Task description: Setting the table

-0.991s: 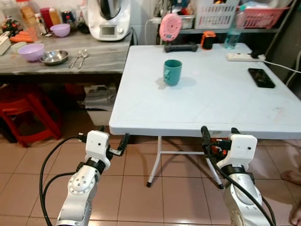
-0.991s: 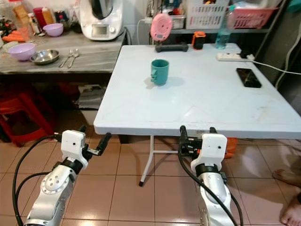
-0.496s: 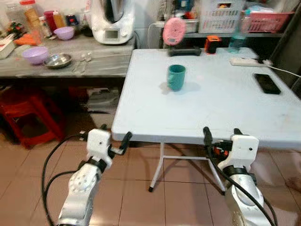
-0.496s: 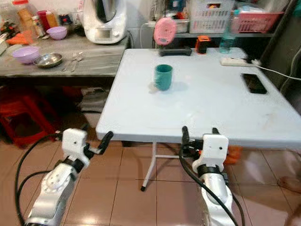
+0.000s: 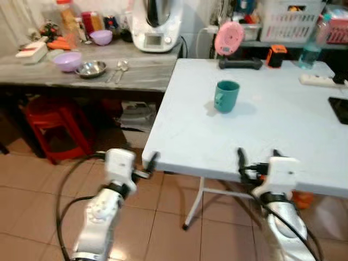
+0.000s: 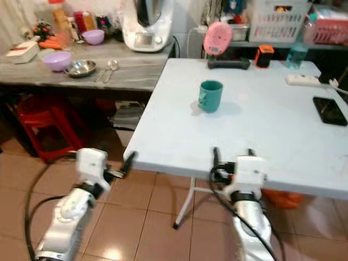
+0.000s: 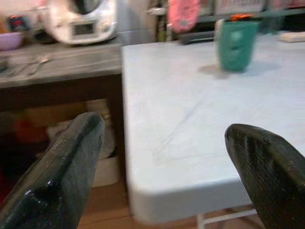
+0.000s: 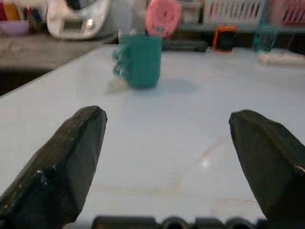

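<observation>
Standing upright on the white table [image 5: 283, 136], the teal mug [image 5: 226, 96] sits toward the far side, with bare tabletop all around it and a wide open stretch between it and the near edge. A pink fan [image 5: 229, 38] and an orange box [image 5: 277, 55] stand behind it at the far edge; a power strip [image 5: 318, 80] and a phone [image 5: 340, 109] lie off to the right. The left gripper [image 5: 136, 164] hovers at the table's near left corner, its fingers [image 7: 62, 176] spread wide and holding nothing. The right gripper [image 5: 258, 161] hangs just before the near edge, fingers [image 8: 62, 162] likewise spread and empty, the mug well ahead of them. To the left runs a grey counter [image 5: 141, 79] carrying purple bowls [image 5: 67, 60], a steel bowl [image 5: 90, 68], spoons [image 5: 119, 68] and a white appliance [image 5: 156, 24]. A red stool [image 5: 54, 125] stands beneath it on the brown tiled floor [image 5: 32, 206].
</observation>
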Tool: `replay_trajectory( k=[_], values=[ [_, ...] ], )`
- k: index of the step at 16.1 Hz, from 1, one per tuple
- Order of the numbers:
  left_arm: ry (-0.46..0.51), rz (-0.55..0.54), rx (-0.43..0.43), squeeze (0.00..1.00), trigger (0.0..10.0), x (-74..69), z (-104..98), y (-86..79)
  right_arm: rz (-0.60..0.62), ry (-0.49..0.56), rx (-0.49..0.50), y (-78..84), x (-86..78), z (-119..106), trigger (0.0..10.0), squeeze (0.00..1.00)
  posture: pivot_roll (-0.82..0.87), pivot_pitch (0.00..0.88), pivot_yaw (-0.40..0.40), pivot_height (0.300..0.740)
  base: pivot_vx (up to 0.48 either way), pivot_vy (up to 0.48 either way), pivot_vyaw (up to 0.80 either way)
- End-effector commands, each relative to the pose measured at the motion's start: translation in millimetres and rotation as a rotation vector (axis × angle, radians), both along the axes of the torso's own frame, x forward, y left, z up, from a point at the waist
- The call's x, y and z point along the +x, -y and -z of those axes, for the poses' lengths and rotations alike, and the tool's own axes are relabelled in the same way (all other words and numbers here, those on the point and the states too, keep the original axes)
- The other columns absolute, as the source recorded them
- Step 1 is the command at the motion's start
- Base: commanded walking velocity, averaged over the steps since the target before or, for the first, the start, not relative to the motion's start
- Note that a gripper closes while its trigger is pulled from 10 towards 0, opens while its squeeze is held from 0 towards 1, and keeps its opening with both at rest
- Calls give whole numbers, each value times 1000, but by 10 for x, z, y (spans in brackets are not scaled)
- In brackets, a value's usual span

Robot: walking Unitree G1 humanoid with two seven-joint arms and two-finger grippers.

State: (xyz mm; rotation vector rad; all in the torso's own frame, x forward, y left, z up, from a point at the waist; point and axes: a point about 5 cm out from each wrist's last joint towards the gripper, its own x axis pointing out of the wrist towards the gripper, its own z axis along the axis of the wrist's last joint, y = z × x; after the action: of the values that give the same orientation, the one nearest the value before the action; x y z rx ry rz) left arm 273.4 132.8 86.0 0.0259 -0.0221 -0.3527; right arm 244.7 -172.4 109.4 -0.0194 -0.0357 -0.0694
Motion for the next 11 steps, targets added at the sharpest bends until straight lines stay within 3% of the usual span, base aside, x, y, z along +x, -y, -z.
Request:
replay_trajectory(
  k=[1, 6, 9, 11],
  values=[
    [7, -32, 18, 0, 10000, 10, -23, -122, -22, 21, 16, -89, 25, -42, 10000, 0, 2, 0, 41, 740, 292, 0, 0],
    [2, -23, 16, 0, 10000, 5, -13, -99, -31, 24, 0, -91, 27, -49, 10000, 0, -1, 0, 41, 740, 293, 0, 0],
    [-1, -24, 17, 0, 10000, 4, -5, -95, -32, 24, 2, -96, 31, -45, 10000, 0, 0, 0, 39, 740, 296, 0, 448],
    [-2, -23, 18, 0, 10000, 2, -4, -93, -30, 22, 5, -95, 34, -41, 10000, 0, -1, 0, 39, 740, 292, 0, 0]
  ],
)
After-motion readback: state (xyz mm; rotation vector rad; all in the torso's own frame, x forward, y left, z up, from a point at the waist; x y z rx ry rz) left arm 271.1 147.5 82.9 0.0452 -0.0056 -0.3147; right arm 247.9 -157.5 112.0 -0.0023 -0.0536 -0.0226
